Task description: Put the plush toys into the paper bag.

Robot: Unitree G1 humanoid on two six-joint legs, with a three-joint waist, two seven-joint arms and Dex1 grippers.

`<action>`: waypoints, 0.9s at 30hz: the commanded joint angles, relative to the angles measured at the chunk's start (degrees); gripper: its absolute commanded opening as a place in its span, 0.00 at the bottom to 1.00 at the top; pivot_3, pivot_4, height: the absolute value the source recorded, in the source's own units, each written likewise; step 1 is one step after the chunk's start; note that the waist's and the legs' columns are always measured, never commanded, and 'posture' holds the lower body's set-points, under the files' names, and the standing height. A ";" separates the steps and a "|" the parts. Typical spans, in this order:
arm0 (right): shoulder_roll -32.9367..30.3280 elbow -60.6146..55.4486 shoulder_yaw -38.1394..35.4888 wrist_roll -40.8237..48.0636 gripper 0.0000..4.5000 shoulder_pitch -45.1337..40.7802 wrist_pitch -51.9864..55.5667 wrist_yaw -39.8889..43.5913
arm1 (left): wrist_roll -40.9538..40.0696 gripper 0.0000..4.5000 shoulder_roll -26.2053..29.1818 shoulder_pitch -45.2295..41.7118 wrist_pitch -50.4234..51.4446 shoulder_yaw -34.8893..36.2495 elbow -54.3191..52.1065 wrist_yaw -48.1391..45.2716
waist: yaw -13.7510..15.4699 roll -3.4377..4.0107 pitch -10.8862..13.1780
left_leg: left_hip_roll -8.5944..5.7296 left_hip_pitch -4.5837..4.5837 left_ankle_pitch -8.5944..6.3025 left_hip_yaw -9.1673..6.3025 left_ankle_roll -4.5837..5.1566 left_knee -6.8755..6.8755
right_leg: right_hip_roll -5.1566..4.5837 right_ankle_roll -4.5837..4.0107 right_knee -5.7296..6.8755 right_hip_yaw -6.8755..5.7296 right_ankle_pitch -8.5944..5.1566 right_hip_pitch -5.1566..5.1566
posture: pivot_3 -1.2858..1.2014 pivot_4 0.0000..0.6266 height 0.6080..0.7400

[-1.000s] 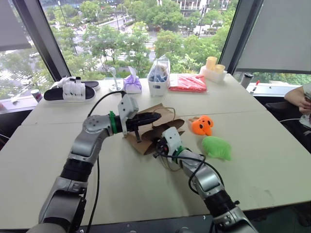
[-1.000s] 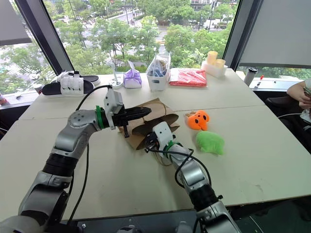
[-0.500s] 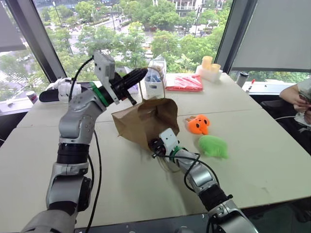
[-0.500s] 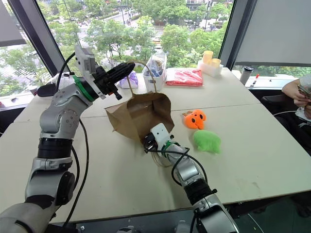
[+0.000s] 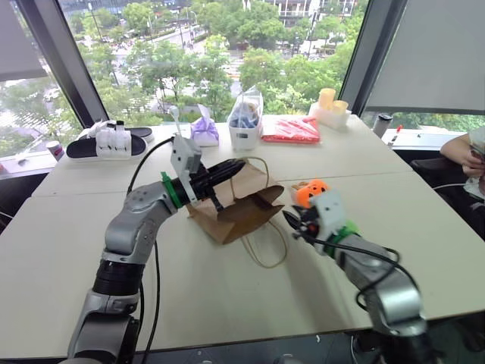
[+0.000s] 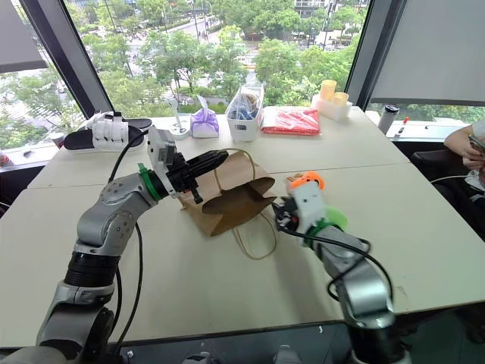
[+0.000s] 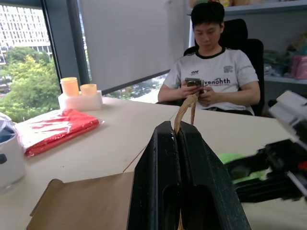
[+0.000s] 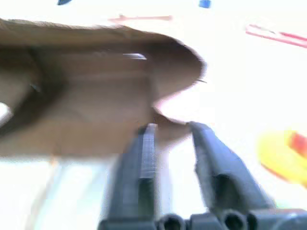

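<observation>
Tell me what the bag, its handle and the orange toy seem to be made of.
Paper bag: matte brown kraft paper, creased and folded. Handle: thin tan cord, probably twisted paper. Orange plush toy: soft-looking, likely plush fabric, though partly hidden.

Right claw has let go of the paper bag and pulled back toward the orange plush toy, fingers now parted; left claw, pinching a handle, has lowered the bag after hoisting it.
</observation>
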 commanded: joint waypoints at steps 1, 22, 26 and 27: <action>-4.01 -7.38 -4.26 1.36 0.75 1.68 4.82 0.22 | -1.34 0.00 0.73 -1.06 0.45 1.36 -2.62 -0.05 | -0.04 0.00 0.00 | 0.00 0.00 0.00 0.01 0.00 0.01 | 0.00 0.00 0.00 0.00 0.00 0.00 | 0.52 0.24 1.00; -5.80 16.25 0.53 -10.07 0.70 0.87 -10.66 -10.94 | -1.55 0.00 2.53 -3.33 0.77 2.72 -2.68 2.30 | 0.00 -0.02 0.00 | 0.04 0.04 0.00 0.07 0.00 0.00 | 0.02 0.00 -0.13 0.01 0.00 0.08 | 0.52 0.24 1.00; -5.83 14.21 -0.23 -8.45 0.22 0.99 -11.02 -9.53 | -3.34 0.00 2.53 -3.37 2.67 3.35 -2.96 2.63 | 0.11 -0.02 0.00 | 0.03 0.02 0.00 0.07 0.00 0.01 | 0.01 0.00 -0.14 0.01 0.00 0.08 | 0.52 0.24 1.00; -5.66 13.03 -0.70 -7.49 0.11 1.21 -10.82 -8.88 | -4.33 0.00 2.47 -3.39 3.74 3.72 -3.11 2.84 | 0.08 -0.02 0.00 | 0.03 0.02 0.00 0.07 0.00 0.01 | 0.01 0.00 -0.15 0.01 0.00 0.08 | 0.52 0.24 1.00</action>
